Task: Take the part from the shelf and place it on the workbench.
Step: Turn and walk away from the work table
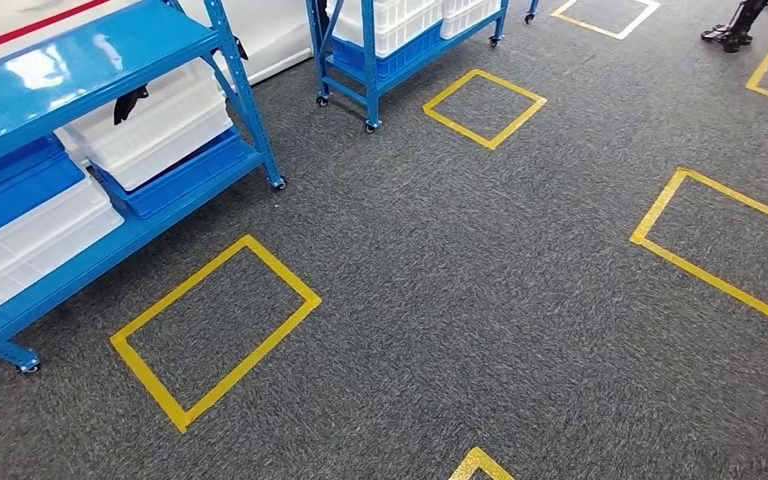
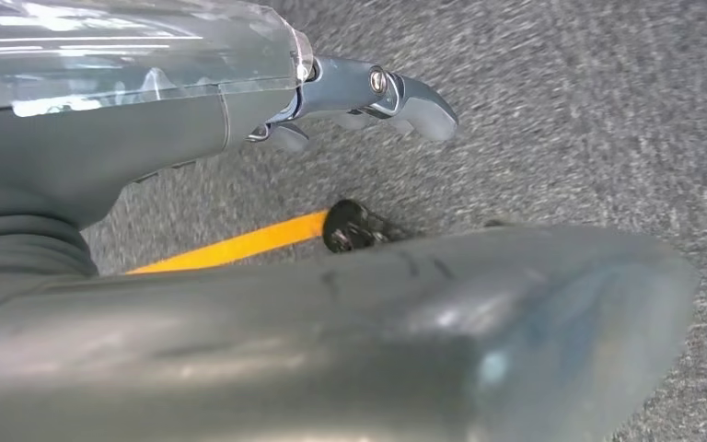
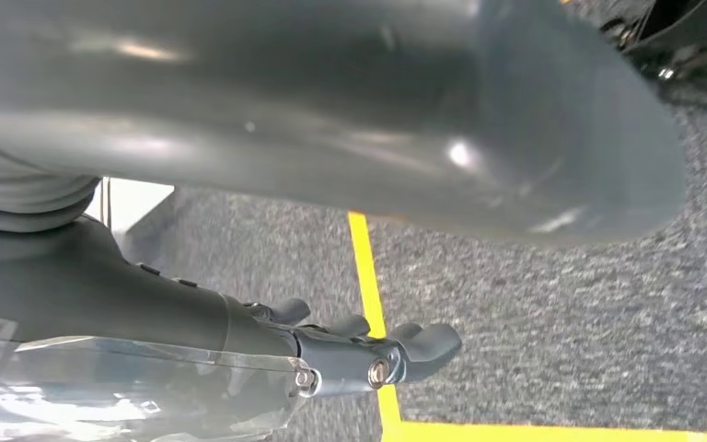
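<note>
Grey speckled carpet [image 1: 480, 300] – yellow tape squares [image 1: 215, 330]; blue steel shelf [image 1: 110, 120].

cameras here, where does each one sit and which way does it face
Head view: high on the body, looking forward and down at grey carpet with yellow tape squares, and blue shelves holding white bins; none of the arms or hands appear.
Left wrist view: behind the left hand, facing the floor; fingers apart, holding nothing.
Right wrist view: behind the right hand, facing the floor; also holding nothing.
Shared: all three views show the grey carpet and yellow tape.
</note>
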### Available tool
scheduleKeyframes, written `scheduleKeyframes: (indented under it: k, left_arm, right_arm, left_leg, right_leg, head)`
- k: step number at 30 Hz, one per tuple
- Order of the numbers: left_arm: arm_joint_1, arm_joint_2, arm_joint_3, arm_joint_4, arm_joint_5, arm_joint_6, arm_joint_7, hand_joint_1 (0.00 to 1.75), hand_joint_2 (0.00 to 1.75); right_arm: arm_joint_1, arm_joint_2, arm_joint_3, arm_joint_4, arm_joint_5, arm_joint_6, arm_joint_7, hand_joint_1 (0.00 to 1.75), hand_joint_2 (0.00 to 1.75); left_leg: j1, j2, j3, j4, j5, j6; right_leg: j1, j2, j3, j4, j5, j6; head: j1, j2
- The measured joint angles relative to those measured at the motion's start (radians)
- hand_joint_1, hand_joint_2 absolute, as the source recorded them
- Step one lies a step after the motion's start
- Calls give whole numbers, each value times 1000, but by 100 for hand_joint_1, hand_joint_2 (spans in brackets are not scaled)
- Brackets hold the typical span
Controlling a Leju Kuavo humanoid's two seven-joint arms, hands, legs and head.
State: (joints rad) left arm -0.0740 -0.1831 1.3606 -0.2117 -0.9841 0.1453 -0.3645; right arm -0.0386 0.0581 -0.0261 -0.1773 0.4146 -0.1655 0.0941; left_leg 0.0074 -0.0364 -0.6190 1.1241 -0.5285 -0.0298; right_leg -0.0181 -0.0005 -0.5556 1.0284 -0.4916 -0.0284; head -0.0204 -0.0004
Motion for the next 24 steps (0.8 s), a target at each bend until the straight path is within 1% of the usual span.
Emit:
scheduleKeyframes:
  k: [1,2,3,4,5,6,7,8,9,10,11,12,13,14,15,16,17,18,19,20,21,22,23,24]
  left_arm:
    - [-1,0,-2,0,-1,0,-1,0,0]
    - [-1,0,-3,0,-2,0,-1,0,0]
    - [-1,0,-3,0,-3,1,-1,0,0]
    - [0,0,-4,0,-3,3,-1,0,0]
    - [1,0,-4,0,-3,4,-1,0,0]
    - [1,0,-4,0,-3,6,-1,0,0]
    - [0,0,-4,0,-3,7,-1,0,0]
    - [-2,1,-4,0,-3,8,-1,0,0]
    - [-3,1,-4,0,-2,10,-1,0,0]
    - [-3,1,-4,0,-1,12,-1,0,0]
    - [-2,1,-4,0,-1,14,-1,0,0]
    - [0,1,-4,0,0,15,-1,0,0]
    - [2,1,-4,0,0,16,-1,0,0]
    - [2,0,-3,0,0,17,-1,0,0]
    - [1,0,-3,0,0,17,-1,0,0]
    - [0,-1,-3,0,0,17,-1,0,0]
    - [-2,-1,-3,0,1,17,-1,0,0]
    - [-1,-1,-3,0,1,18,-1,0,0]
    - [-1,-1,-3,0,2,18,0,0,0]
    - [0,-1,-3,0,4,20,1,0,0]
    - [0,-1,-3,0,6,22,3,0,0]
    - [0,-1,-3,0,8,25,4,0,0]
    - [-1,-1,-3,0,10,28,4,0,0]
    - [-2,-2,-3,0,11,30,4,0,0]
  right_arm:
    - [3,0,-1,0,0,-1,0,0,0]
    - [5,-1,-2,0,0,-2,0,0,0]
    - [6,-1,-3,0,1,-3,0,0,0]
    - [6,-1,-3,0,2,-4,0,0,0]
    - [5,-1,-4,0,3,-5,0,0,0]
    - [5,-1,-4,0,3,-6,0,0,0]
    - [4,-1,-4,0,3,-7,0,0,0]
    - [4,-1,-4,0,3,-7,-1,0,0]
    - [4,0,-4,0,3,-7,-1,0,0]
    - [2,0,-4,0,3,-6,-1,0,0]
    - [0,0,-4,0,3,-5,0,0,0]
    - [-3,0,-4,0,3,-4,0,0,0]
    - [-5,-1,-4,-1,4,-3,0,0,0]
    - [-5,-1,-5,-1,5,-3,0,0,0]
    - [-4,-2,-5,-1,5,-3,0,0,0]
    - [-2,-2,-5,-1,6,-3,0,0,0]
    - [0,-2,-6,-1,6,-3,0,0,0]
    - [1,-2,-6,-1,7,-3,0,0,0]
    - [2,-2,-7,-1,9,-2,0,0,0]
    - [3,-3,-7,-1,12,-1,0,0,0]
    - [4,-4,-8,-1,15,-1,0,0,0]
    - [5,-4,-8,0,18,0,0,0,0]
    - [7,-5,-8,0,20,0,0,0,0]
    - [7,-5,-8,1,20,0,0,0,0]
  left_leg:
    - [1,19,-32,69,-37,-3]
    - [2,26,-60,134,-66,-5]
    - [3,29,-75,174,-78,-6]
    - [2,31,-69,171,-68,-4]
    - [1,35,-43,131,-43,0]
    - [-3,50,-1,58,-9,8]
    - [-8,73,41,-18,17,16]
    - [-14,91,69,-73,33,25]
    - [-20,104,85,-108,41,33]
    - [-23,104,86,-117,40,38]
    - [-24,92,85,-121,44,43]
    - [-20,81,88,-129,50,47]
    - [-17,71,93,-138,58,52]
    - [-12,61,96,-146,66,57]
    - [-8,51,98,-152,72,60]
    - [-8,40,96,-153,74,62]
    - [-8,27,93,-153,76,63]
    - [-7,14,92,-152,76,63]
    - [-7,0,92,-150,76,63]
    - [-6,-15,92,-146,75,60]
    - [-4,-30,92,-142,73,57]
    - [-3,-44,90,-136,70,52]
    - [-3,-56,87,-128,66,47]
    - [-4,-65,82,-123,64,40]
  right_leg:
    - [3,-13,-2,0,0,-3]
    - [5,-26,-4,0,0,-4]
    - [8,-40,-5,1,-1,-5]
    - [11,-53,-5,1,-1,-5]
    - [13,-66,-4,1,-2,-5]
    - [14,-78,-1,1,-3,-5]
    - [17,-89,2,1,-4,-4]
    - [18,-99,4,1,-5,-1]
    - [19,-110,6,1,-6,3]
    - [19,-120,7,1,-7,8]
    - [18,-130,10,-1,-6,14]
    - [16,-129,13,-1,-8,20]
    - [14,-111,13,5,-14,26]
    - [13,-82,5,25,-30,32]
    - [10,-47,-16,70,-58,37]
    - [8,-19,-47,133,-92,41]
    - [6,-7,-79,199,-121,45]
    - [4,-3,-105,251,-137,48]
    - [3,-2,-114,267,-130,50]
    - [1,1,-103,240,-102,51]
    - [-2,10,-77,180,-61,52]
    - [-6,35,-45,111,-28,52]
    - [-8,58,-21,53,-5,51]
    - [-10,76,-7,19,4,48]
  head:
    - [0,0]
    - [0,0]
    - [0,0]
    - [0,0]
    - [0,0]
    - [0,0]
    - [0,0]
    - [0,0]
    - [0,0]
    - [0,0]
    - [0,0]
    - [0,0]
    - [0,0]
    - [1,0]
    - [1,0]
    - [1,0]
    - [1,0]
    - [1,0]
    - [1,0]
    - [1,0]
    - [1,0]
    - [1,0]
    - [1,0]
    - [1,0]
